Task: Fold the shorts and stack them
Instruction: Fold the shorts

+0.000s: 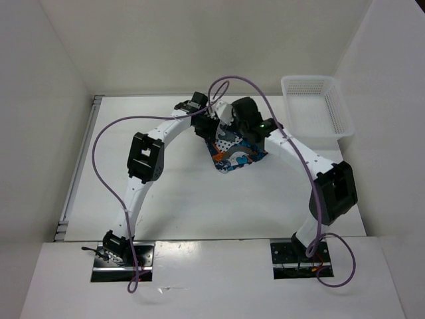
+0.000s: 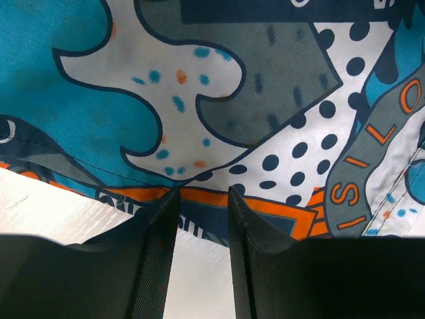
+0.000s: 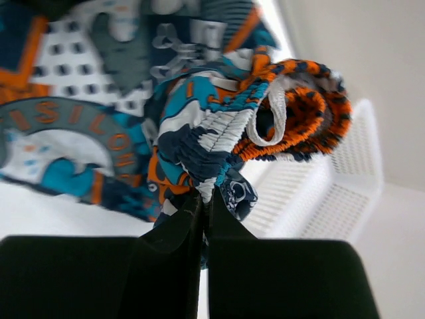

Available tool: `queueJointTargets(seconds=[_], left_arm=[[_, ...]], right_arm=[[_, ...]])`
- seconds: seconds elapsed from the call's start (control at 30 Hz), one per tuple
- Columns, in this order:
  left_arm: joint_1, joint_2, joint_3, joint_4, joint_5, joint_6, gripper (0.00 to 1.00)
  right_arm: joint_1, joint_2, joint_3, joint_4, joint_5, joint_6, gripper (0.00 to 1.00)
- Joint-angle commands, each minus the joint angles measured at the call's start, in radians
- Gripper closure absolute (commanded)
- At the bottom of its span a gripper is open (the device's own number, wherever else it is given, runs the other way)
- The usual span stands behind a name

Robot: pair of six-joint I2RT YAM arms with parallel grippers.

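Holds up part of the shorts (image 1: 234,154), the rest spread nearly flat at the middle rear of the table (image 1: 179,199), with both arms arched inward so the wrists meet just above the cloth. Pinches the gathered elastic waistband with the right gripper (image 3: 204,199), fingers (image 3: 172,239) pressed together with only a thin fold of fabric between the tips. Shows, from the right wrist, the waistband rolled into an orange-and-black curl just above the pinch, with the rest of the cloth falling away to the left in teal, white and dotted panels. Sets the left gripper (image 2: 202,196) at an orange-edged hem, fingers (image 2: 156,252) narrowly parted, both tips touching the hem, bare white table showing in the gap. Fills the rest of the left wrist view with spread print: teal, a grey patch, black dots on white, orange letters on a grey band. Has the white mesh basket (image 1: 311,106) at the right rear of the table, near the shorts but apart from them. Trails a purple cable (image 1: 99,166) in a loop from each arm.
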Motion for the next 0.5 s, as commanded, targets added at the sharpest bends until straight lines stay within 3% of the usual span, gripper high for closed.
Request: queueJointTargets(seconds=[0.0, 0.1, 0.47], left_arm=[[0.001, 0.021, -0.005, -0.034, 0.015, 0.004, 0.58], [0.001, 0.020, -0.016, -0.034, 0.025, 0.004, 0.58], [0.051, -0.001, -0.036, -0.034, 0.052, 0.004, 0.56]], right_arm=[[0.063, 0.018, -0.046, 0.033, 0.015, 0.037, 1.00], [0.139, 0.051, -0.037, 0.033, 0.011, 0.063, 1.00], [0.207, 0.211, -0.002, 0.062, -0.012, 0.072, 1.00]])
